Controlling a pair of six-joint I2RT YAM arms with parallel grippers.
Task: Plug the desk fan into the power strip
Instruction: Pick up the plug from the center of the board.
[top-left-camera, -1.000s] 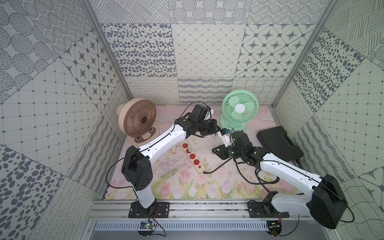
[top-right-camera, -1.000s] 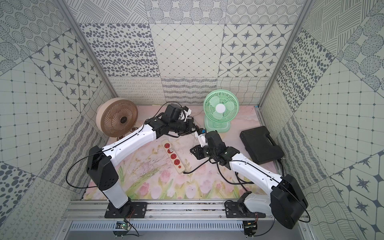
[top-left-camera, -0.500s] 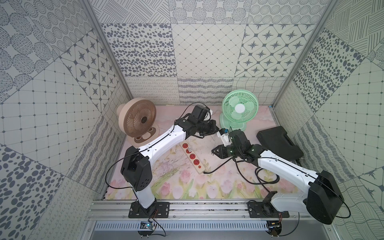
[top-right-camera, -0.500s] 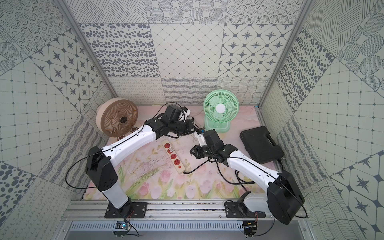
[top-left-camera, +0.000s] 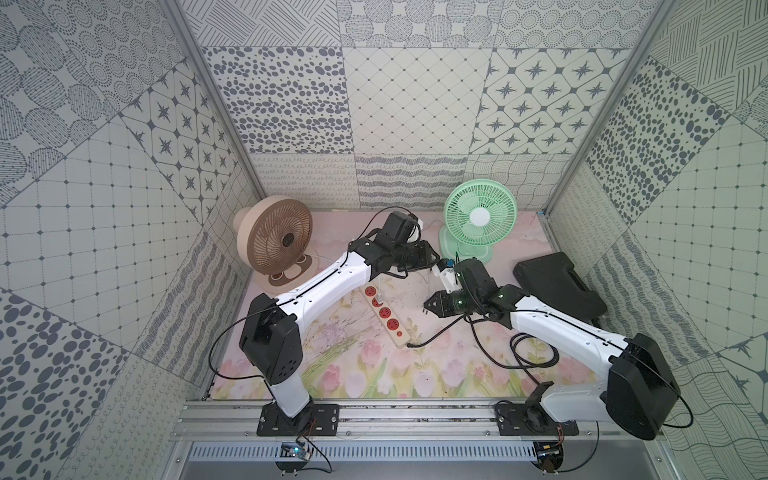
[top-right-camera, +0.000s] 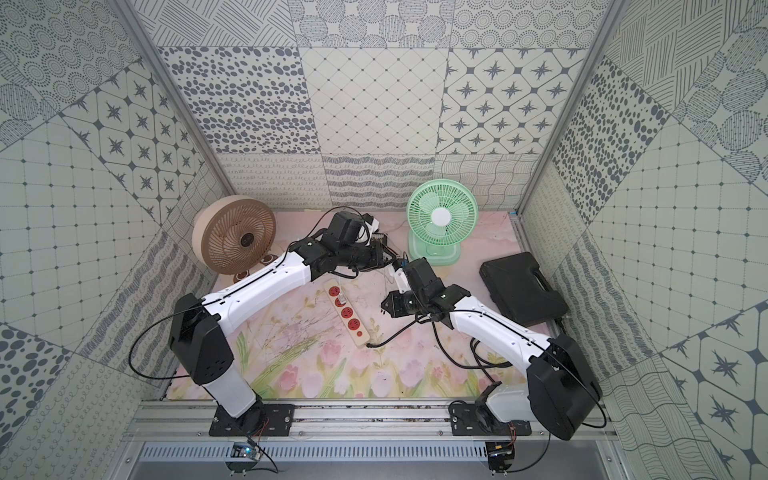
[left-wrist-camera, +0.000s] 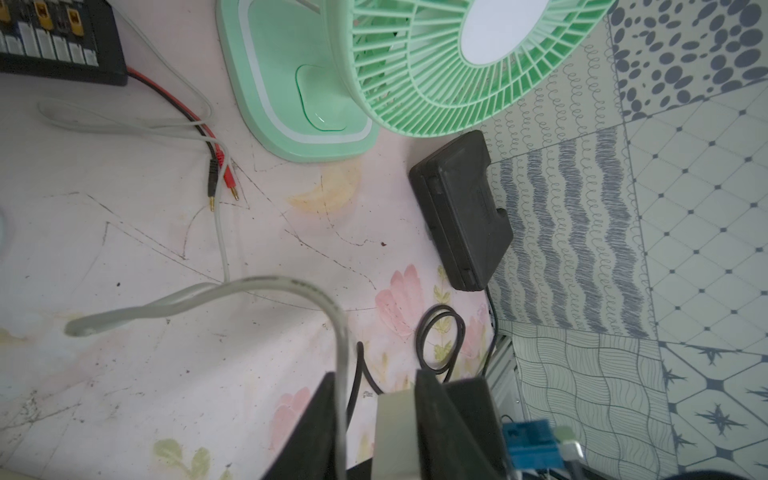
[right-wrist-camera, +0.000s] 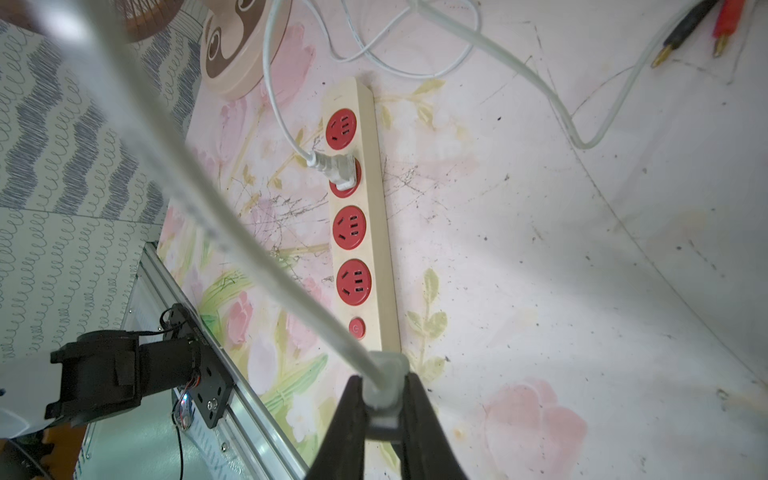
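The green desk fan (top-left-camera: 480, 216) (top-right-camera: 441, 216) (left-wrist-camera: 415, 62) stands at the back right. The cream power strip (top-left-camera: 400, 338) (top-right-camera: 360, 336) (right-wrist-camera: 384, 249) lies mid-mat, with a white plug (right-wrist-camera: 338, 166) in its second red socket. My right gripper (top-left-camera: 426, 307) (top-right-camera: 383, 308) (right-wrist-camera: 382, 378) is shut on a grey plug (right-wrist-camera: 386, 365), above the mat beside the strip's button end. Its grey cord (right-wrist-camera: 208, 199) (left-wrist-camera: 266, 282) arcs up to my left gripper (top-left-camera: 434, 262) (top-right-camera: 385, 258) (left-wrist-camera: 376, 374). That gripper is open, with the cord lying along one finger (left-wrist-camera: 328, 411).
A beige fan (top-left-camera: 278, 241) (top-right-camera: 237, 237) stands at the back left. A black case (top-left-camera: 557, 286) (top-right-camera: 521, 286) (left-wrist-camera: 461, 208) lies along the right wall. A black board (left-wrist-camera: 58, 37) with red and black leads (left-wrist-camera: 220, 178) sits near the green fan. Black cord loops (top-left-camera: 534, 353) lie front right.
My left gripper's jaws have parted, so the grey cord is no longer pinched. The right gripper still grips the grey plug and has barely shifted.
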